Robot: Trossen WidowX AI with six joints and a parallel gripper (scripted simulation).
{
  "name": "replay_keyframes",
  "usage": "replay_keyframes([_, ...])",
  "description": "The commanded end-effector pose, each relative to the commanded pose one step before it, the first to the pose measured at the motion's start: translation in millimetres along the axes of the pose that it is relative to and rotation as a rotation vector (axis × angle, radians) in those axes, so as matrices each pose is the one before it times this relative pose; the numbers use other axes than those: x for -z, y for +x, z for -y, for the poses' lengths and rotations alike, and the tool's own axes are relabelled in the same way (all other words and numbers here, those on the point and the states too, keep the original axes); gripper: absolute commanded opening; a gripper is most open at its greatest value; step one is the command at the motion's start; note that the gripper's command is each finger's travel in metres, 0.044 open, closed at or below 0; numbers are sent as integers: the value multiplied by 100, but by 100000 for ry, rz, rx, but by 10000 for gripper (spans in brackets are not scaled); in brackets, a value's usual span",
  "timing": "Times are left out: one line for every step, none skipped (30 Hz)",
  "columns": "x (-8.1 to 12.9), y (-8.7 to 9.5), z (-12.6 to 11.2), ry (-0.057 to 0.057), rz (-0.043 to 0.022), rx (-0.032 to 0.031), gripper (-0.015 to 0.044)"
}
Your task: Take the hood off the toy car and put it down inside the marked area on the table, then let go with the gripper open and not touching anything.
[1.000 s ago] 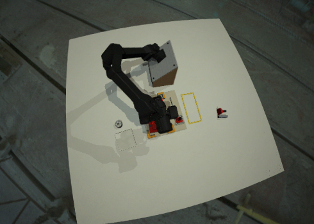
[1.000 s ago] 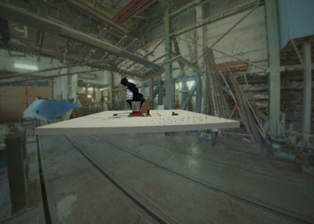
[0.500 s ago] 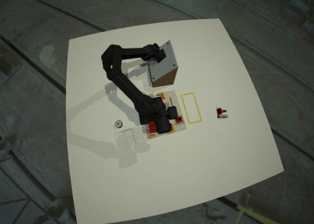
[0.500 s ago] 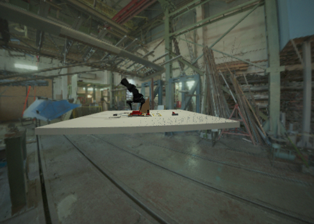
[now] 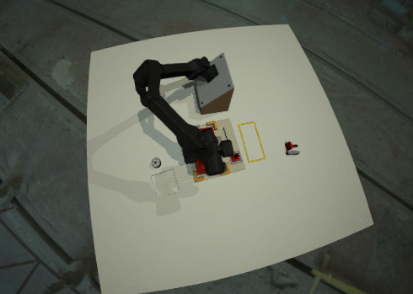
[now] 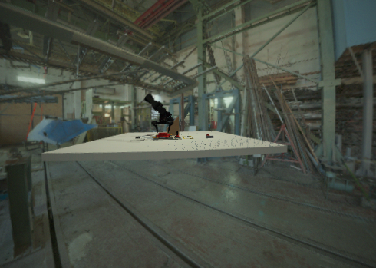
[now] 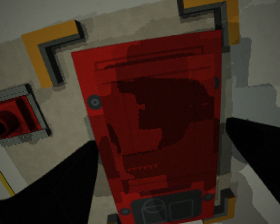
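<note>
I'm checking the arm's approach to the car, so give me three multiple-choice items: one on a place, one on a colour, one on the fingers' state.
1. Where is the gripper?
A. over the red toy car
B. over the yellow marked area
C. off the table

2. What colour are the corner brackets around the car?
A. blue
B. orange
C. green

3. How do the fingers stand?
A. shut on the hood
B. shut on nothing
C. wide open, holding nothing

Key: 1 A, the wrist view looks down on the car; 2 B, orange with grey edging; 3 C, one finger shows on each side of the car.
</note>
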State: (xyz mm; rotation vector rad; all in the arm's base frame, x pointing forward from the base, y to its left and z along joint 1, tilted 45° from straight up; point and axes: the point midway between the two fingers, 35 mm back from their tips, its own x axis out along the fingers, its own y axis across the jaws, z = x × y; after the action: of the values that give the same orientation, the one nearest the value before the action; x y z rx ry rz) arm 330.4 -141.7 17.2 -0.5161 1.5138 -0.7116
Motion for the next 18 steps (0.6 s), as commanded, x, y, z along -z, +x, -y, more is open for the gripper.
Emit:
replay_keyframes([-16,183,50,-381,100,452,440])
replay_keyframes([0,50,0,0,0,1,440])
replay_keyframes([0,50,0,0,0,1,440])
replay_keyframes([0,50,0,0,0,1,440])
replay_keyframes([0,50,0,0,0,1,440])
replay_keyframes([0,50,0,0,0,2,440])
replay_keyframes([0,50,0,0,0,2,440])
replay_keyframes([0,50,0,0,0,2,440])
replay_keyframes([0,50,0,0,0,2,440])
replay_keyframes([1,50,0,0,0,2,440])
replay_keyframes([1,50,0,0,0,2,440])
replay_keyframes([1,50,0,0,0,2,440])
replay_keyframes([1,50,0,0,0,2,440])
replay_keyframes([1,50,0,0,0,2,440])
replay_keyframes([1,50,0,0,0,2,440])
replay_keyframes([1,50,0,0,0,3,440])
replay_keyframes([1,50,0,0,0,3,440])
replay_keyframes([1,50,0,0,0,3,440])
